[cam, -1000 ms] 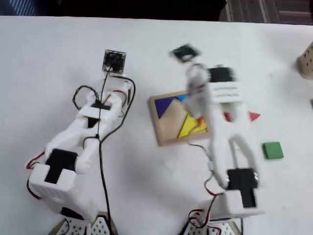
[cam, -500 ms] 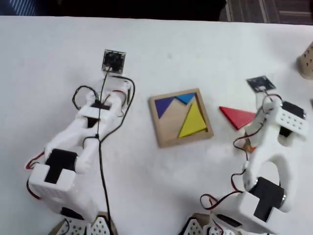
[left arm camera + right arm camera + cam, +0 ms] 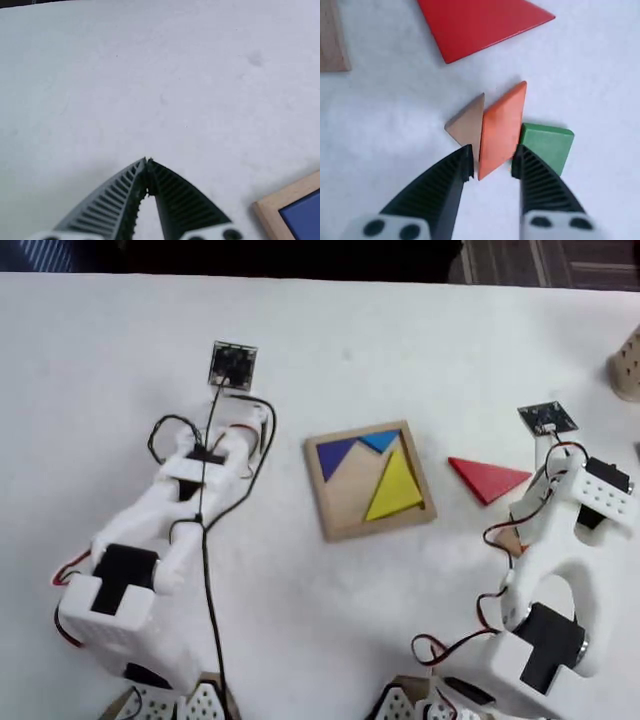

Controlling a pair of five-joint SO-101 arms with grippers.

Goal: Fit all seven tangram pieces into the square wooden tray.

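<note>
Left gripper (image 3: 147, 172): fingers pressed together, nothing held, over bare table (image 3: 160, 75) just beside a tray corner.
Tray (image 3: 348, 502): mid-table, slightly rotated; the left wrist view catches one corner of it with a blue edge.
In tray: 3 pieces: dark blue triangle (image 3: 335, 453), light blue triangle (image 3: 380, 440), yellow triangle (image 3: 395, 490).
Red triangle (image 3: 488, 478): 1, flat on the table right of the tray, apart from it.
Right wrist view cluster: 3 in a row just beside each other: tan triangle (image 3: 467, 127), orange parallelogram (image 3: 502, 130), green square (image 3: 547, 142). In the high view the right arm (image 3: 545, 530) lies over them.
Right gripper (image 3: 492, 162): fingers spread either side of the orange parallelogram's near end; contact can't tell.
Count: 7 pieces, 3 in, 4 out; 1 tray.
</note>
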